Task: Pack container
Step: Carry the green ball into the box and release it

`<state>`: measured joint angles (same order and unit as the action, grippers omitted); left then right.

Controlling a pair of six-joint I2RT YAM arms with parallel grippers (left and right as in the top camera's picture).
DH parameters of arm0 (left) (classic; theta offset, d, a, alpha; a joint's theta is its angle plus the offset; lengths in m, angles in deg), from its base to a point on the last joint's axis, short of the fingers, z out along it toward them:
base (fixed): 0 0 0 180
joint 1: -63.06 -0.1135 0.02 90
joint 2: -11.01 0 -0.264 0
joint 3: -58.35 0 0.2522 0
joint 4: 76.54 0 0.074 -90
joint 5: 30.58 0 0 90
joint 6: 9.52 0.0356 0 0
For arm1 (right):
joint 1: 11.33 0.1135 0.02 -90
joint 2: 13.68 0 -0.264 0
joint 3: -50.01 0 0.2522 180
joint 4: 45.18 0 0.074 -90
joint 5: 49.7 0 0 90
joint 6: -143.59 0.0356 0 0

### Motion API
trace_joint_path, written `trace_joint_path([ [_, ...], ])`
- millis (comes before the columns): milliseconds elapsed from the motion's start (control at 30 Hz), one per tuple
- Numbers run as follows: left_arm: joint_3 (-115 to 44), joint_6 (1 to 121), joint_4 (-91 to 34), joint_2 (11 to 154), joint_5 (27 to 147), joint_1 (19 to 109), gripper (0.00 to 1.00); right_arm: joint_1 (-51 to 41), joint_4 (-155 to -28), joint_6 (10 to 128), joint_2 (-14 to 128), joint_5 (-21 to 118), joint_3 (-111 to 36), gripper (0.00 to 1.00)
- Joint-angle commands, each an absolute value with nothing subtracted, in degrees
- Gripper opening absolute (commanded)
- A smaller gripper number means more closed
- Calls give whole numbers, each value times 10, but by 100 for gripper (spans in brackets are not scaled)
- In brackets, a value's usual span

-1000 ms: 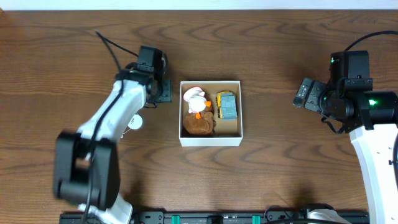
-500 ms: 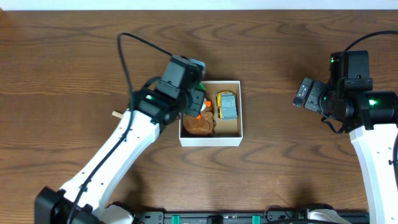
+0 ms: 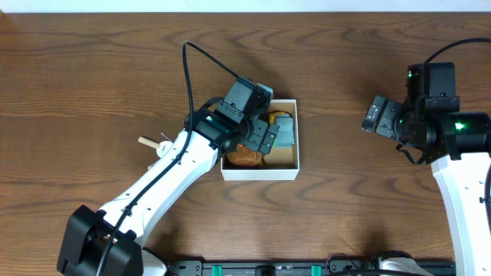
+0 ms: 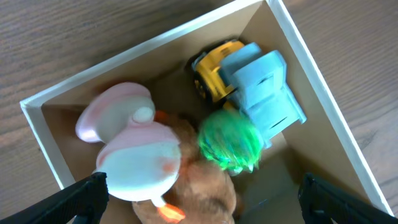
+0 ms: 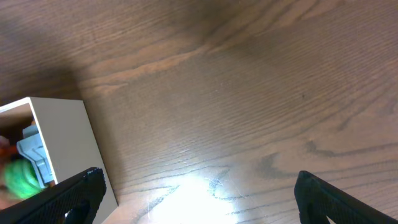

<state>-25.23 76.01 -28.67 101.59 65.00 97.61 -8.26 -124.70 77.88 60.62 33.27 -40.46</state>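
Note:
The container (image 3: 259,174) is a square white-walled box in the middle of the table. My left gripper (image 3: 259,136) hovers over it, open, with nothing between its fingers. In the left wrist view the container (image 4: 298,57) holds a pink-and-white plush duck (image 4: 134,149), a brown plush (image 4: 208,186), a yellow-and-blue toy truck (image 4: 249,87) and a blurred green fuzzy toy (image 4: 229,140) lying free between the truck and the brown plush. The left gripper (image 4: 202,199) spans these toys. My right gripper (image 3: 374,115) stays open over bare wood at the right, and the right wrist view of the right gripper (image 5: 199,193) confirms this.
A small wooden piece with a white tag (image 3: 153,143) lies on the table left of the container. The container's right wall (image 5: 68,143) shows at the left edge of the right wrist view. A bright glare spot (image 5: 193,186) sits on the wood below the right gripper.
My left arm swung from the table left of the container to above it. Its jaws went from partly closed to wide open, and the green toy now lies in the box. The right arm stayed still.

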Motion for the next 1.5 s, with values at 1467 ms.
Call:
trace_joint_path([
  [1467, -259, 807, -288, 1099, 643, 956, 84, -87, -1252, 766, 606, 334, -400, 99],
])
